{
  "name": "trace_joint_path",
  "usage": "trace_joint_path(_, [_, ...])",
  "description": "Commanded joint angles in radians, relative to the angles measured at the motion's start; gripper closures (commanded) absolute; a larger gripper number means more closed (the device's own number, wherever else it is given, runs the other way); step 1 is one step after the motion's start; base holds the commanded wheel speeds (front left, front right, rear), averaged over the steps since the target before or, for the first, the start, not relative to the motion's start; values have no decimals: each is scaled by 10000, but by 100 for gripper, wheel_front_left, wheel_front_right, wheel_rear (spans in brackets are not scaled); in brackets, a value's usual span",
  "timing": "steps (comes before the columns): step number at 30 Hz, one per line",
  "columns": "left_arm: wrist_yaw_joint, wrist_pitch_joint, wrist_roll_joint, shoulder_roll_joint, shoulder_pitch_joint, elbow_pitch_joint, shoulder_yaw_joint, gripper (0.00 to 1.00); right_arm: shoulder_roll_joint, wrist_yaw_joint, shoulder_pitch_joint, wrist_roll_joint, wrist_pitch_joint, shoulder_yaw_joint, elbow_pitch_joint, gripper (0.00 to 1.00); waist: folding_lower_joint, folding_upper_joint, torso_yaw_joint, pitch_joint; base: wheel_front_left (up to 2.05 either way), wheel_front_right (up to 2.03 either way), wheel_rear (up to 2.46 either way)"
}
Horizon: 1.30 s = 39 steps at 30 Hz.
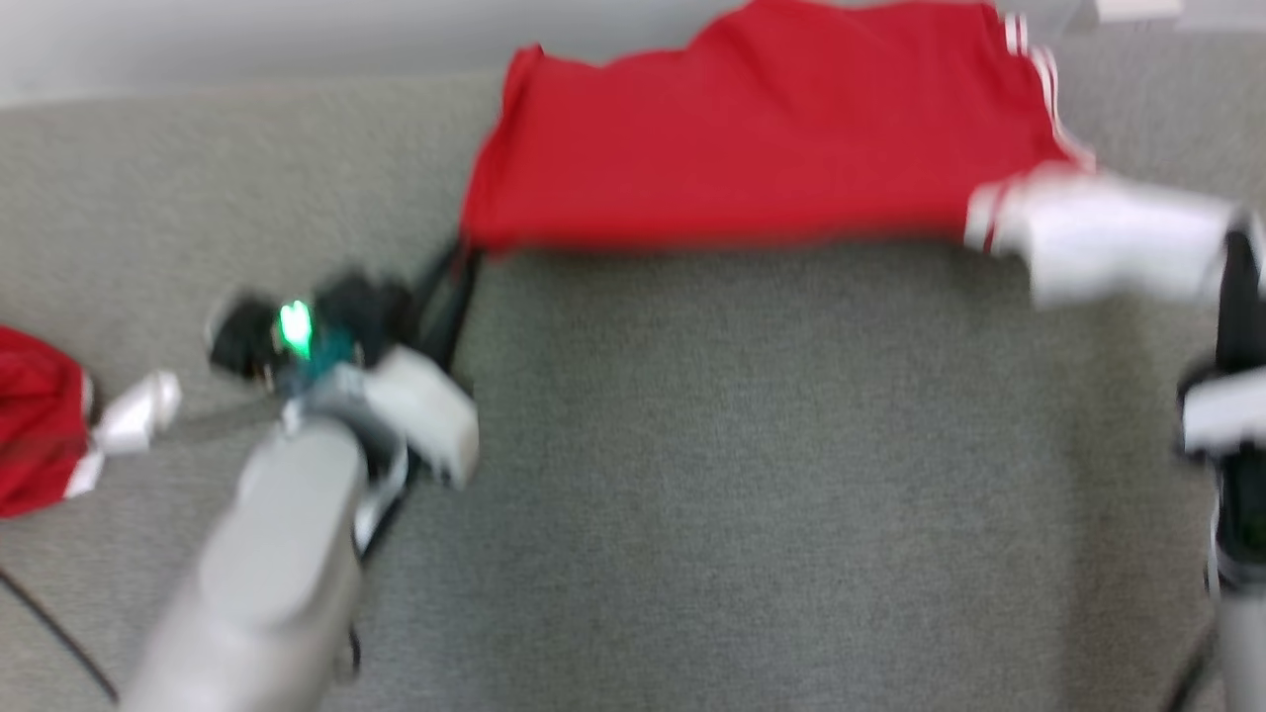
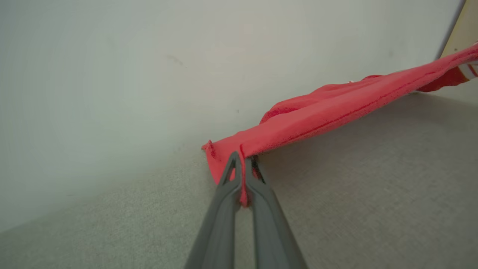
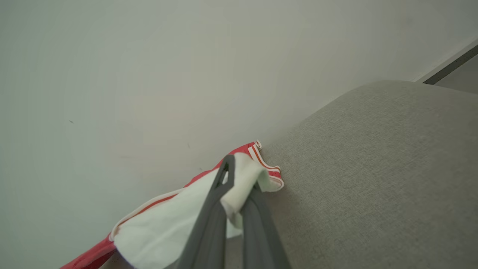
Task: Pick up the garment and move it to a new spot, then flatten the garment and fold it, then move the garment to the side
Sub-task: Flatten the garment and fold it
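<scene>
Red creased garment (image 1: 752, 129) spans coarse grey upholstery (image 1: 752, 475).

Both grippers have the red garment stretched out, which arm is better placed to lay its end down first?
Left, probably. The left gripper pinches a red corner of the garment low over open gray surface; the right gripper holds the white-trimmed end near that surface's rounded edge.

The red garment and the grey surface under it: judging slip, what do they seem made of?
Red garment: probably soft knit cloth, matte; it sags and wrinkles. Grey surface: seemingly woven upholstery fabric, matte; fine speckled weave shows.
</scene>
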Motion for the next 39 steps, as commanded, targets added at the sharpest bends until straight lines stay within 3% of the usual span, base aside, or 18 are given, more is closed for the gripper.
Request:
trace_joint_path(1, [122, -33, -90, 154, 733, -287, -24, 100, -209, 5, 768, -49, 65, -9, -320, 100, 0, 0, 202, -810, 0, 0, 0])
trace_joint_path(6, [409, 325, -152, 276, 3350, -1421, -498, 100, -393, 4, 3463, -360, 718, 154, -1253, 100, 0, 0, 336, -1740, 0, 0, 0])
trace_joint_path(11, [717, 1232, -429, 506, 5878, -2563, -976, 100, -369, 4, 5840, -305, 1562, -380, -2014, 100, 0, 0, 468, -2536, 0, 0, 0])
trace_joint_path(20, [1027, 3379, -1258, 1049, 9298, -5076, -1533, 100, 333, 2, 9551, 323, 2775, -1517, -3942, 100, 0, 0, 837, -3351, 0, 0, 0])
trace_joint_path(23, [1093, 3684, -1376, 1166, 9480, -5632, -1515, 100, 441, 2, 9905, 330, 2993, -1584, -4236, 100, 0, 0, 865, -3376, 0, 0, 0])
trace_joint_path(27, [871, 4416, -1737, 1377, 9332, -6371, -1498, 100, 544, 2, 9816, 64, 3366, -1685, -4501, 100, 0, 0, 851, -3371, 0, 0, 0])
trace_joint_path(33, [404, 5610, -2472, 1503, 8440, -6973, -1254, 100, 441, 2, 8627, -558, 4065, -1624, -4820, 100, 0, 0, 775, -3127, 0, 0, 0])
trace_joint_path(39, [302, 6704, -3094, 1585, 7433, -7142, -851, 100, 25, 2, 7007, -1134, 4771, -1439, -4659, 100, 0, 0, 702, -2608, 0, 0, 0])
